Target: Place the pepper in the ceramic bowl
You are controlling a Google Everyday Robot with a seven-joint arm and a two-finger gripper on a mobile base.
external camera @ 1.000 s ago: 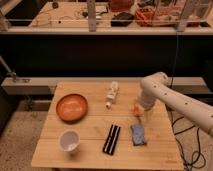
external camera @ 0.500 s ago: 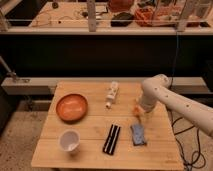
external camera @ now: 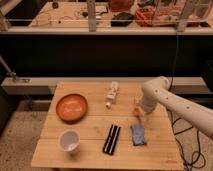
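The ceramic bowl [external camera: 71,107] is orange-brown and empty, and stands on the left part of the wooden table [external camera: 90,127]. The pepper [external camera: 135,104] shows as a small orange shape on the right side of the table, right against the gripper. My gripper [external camera: 139,113] hangs at the end of the white arm [external camera: 165,97], which reaches in from the right. It points down at the table's right side, well to the right of the bowl. The arm hides part of the pepper.
A white cup [external camera: 69,140] stands at the front left. A black flat object [external camera: 112,139] lies at the front middle, and a blue object [external camera: 138,135] lies just in front of the gripper. A white bottle [external camera: 112,94] lies on its side at the back middle.
The arm's upper part has shifted slightly to the right. The gripper stays over the same spot by the pepper, and the other objects have not moved.
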